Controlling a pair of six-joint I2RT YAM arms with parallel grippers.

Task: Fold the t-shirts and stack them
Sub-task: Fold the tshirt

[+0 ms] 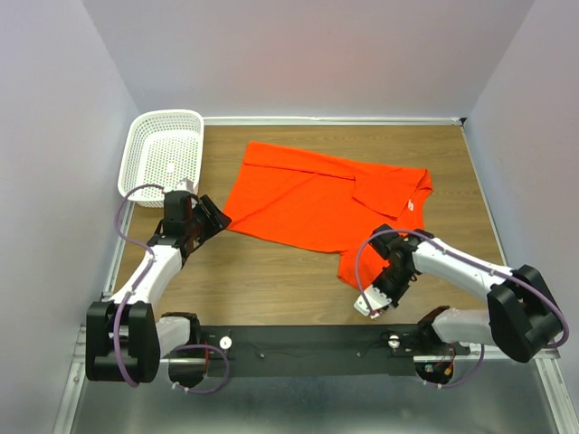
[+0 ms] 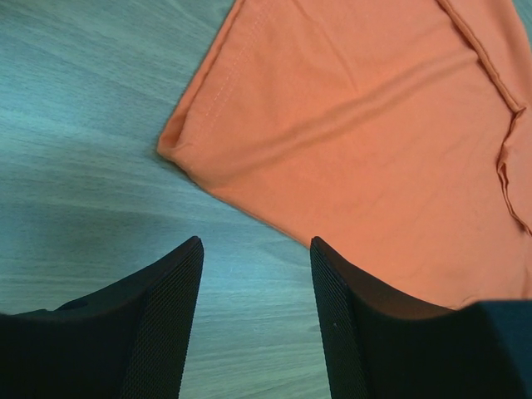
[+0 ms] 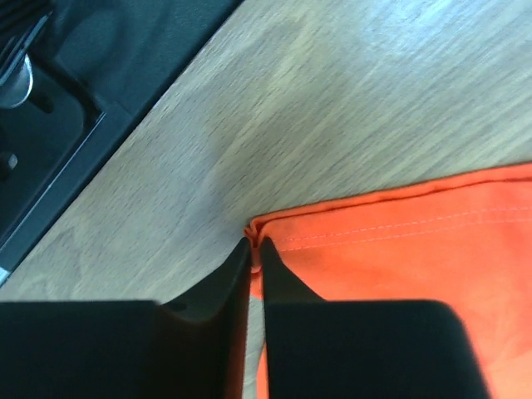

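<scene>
Wooden bench (image 1: 298, 294) carries one orange t-shirt (image 1: 308, 203) and one white basket (image 1: 163, 158); of two hands, left hand (image 2: 253, 245) hangs released, right hand (image 3: 255, 245) grasps the t-shirt's corner.

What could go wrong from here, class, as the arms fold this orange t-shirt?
The right pincer grips only the very corner of the t-shirt, so the hem may slip out when lifted. The left pincer is open, holding nothing; a one-sided pull could drag and crumple the cloth.
</scene>
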